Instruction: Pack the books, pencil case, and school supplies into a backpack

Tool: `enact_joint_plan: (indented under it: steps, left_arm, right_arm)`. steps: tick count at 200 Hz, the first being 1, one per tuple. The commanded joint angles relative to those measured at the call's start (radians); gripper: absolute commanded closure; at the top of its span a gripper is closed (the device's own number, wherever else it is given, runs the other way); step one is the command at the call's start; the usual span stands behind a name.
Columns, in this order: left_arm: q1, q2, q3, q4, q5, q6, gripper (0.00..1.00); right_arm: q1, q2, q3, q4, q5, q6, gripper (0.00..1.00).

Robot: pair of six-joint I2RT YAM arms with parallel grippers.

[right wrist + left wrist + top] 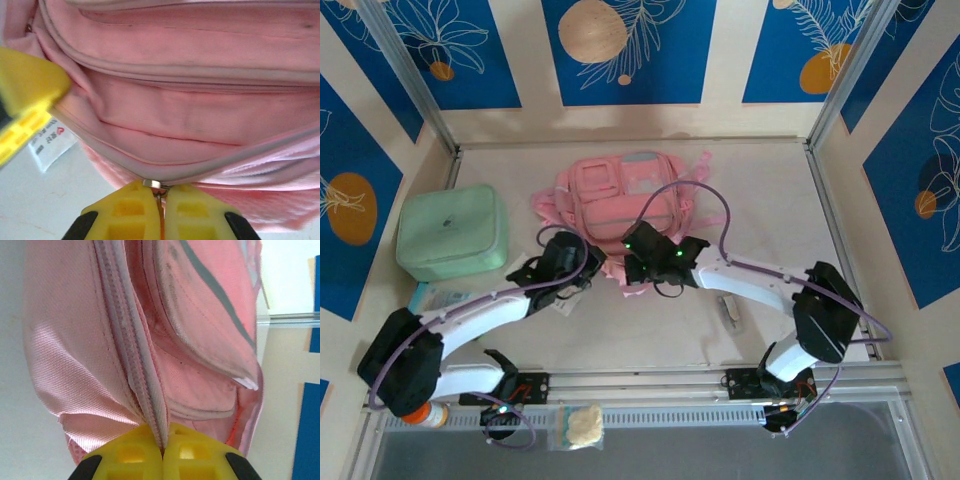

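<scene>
pink backpack (620, 200) lies flat mid-table, just beyond both arms, zip edge toward them. left gripper (163, 446) is clamped tight on the bag's zip track (131, 340); right gripper (161, 194) is pinched on the metal zip pull (151, 183). risk — the thin pull slips out of the pads, or the soft fabric pulls free on the left & the whole bag drags w/o the zip opening.

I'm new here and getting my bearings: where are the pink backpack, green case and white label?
pink backpack (605, 190): top view, on its front pocket.
green case (452, 232): top view, middle of its lid.
white label (50, 145): right wrist view, on its printed face.
</scene>
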Motion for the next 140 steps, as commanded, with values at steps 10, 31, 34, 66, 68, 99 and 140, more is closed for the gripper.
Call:
enact_joint_plan:
  steps: [10, 31, 34, 66, 68, 99, 140]
  left_arm:
    - [0.230, -0.033, 0.011, -0.115, -0.009, 0.175, 1.00]
    - [0.265, -0.029, 0.018, -0.103, 0.020, 0.208, 1.00]
    - [0.270, -0.027, 0.021, -0.106, 0.022, 0.212, 1.00]
    - [0.351, -0.007, 0.055, -0.127, 0.058, 0.259, 1.00]
    - [0.356, -0.006, 0.057, -0.126, 0.061, 0.263, 1.00]
    - [0.445, 0.049, 0.114, -0.150, 0.116, 0.337, 1.00]
    - [0.494, 0.189, 0.211, -0.029, 0.243, 0.405, 1.00]
  right_arm:
    - [-0.099, -0.095, -0.100, -0.223, 0.055, -0.043, 1.00]
    - [-0.127, -0.093, -0.099, -0.227, 0.039, -0.096, 1.00]
    - [-0.128, -0.090, -0.095, -0.229, 0.043, -0.100, 1.00]
    - [-0.203, -0.073, -0.087, -0.214, 0.028, -0.125, 1.00]
    - [-0.211, -0.076, -0.090, -0.208, 0.018, -0.126, 1.00]
    - [-0.260, -0.077, -0.094, -0.161, 0.011, -0.158, 1.00]
    - [-0.135, -0.036, -0.022, -0.049, -0.153, -0.185, 1.00]
